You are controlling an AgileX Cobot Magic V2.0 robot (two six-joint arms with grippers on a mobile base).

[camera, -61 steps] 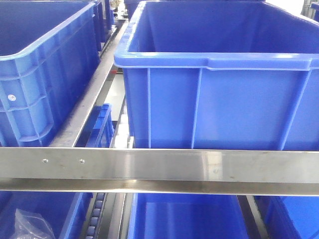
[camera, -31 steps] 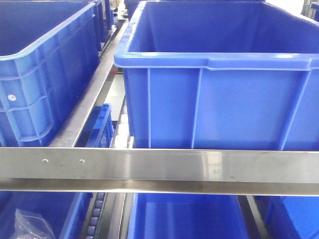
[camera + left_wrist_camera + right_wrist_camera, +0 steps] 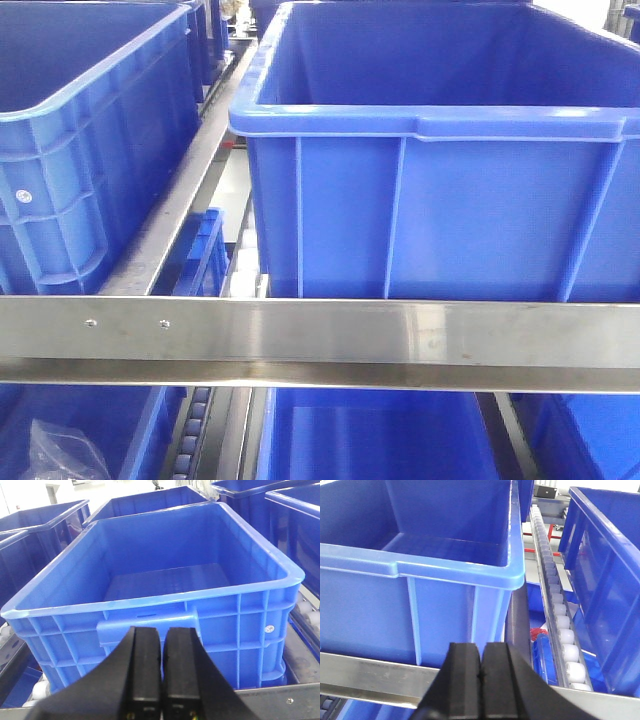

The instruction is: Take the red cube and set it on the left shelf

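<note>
Steel rails form the shelf (image 3: 320,335), its flat front rail bearing two small screws (left of centre), with blue crates (image 3: 440,200) standing behind it. No red cube shows. Left gripper (image 3: 161,667) and right gripper (image 3: 481,672) both have their jaws pressed together, empty.

No words, numbers or brand marks can be read anywhere. The blue crate (image 3: 200,580) carries 1 small round sticker (image 3: 270,628), too small to make out.

Left gripper (image 3: 160,645) and right gripper (image 3: 481,662) both level, jaws pressed together (nothing held)
</note>
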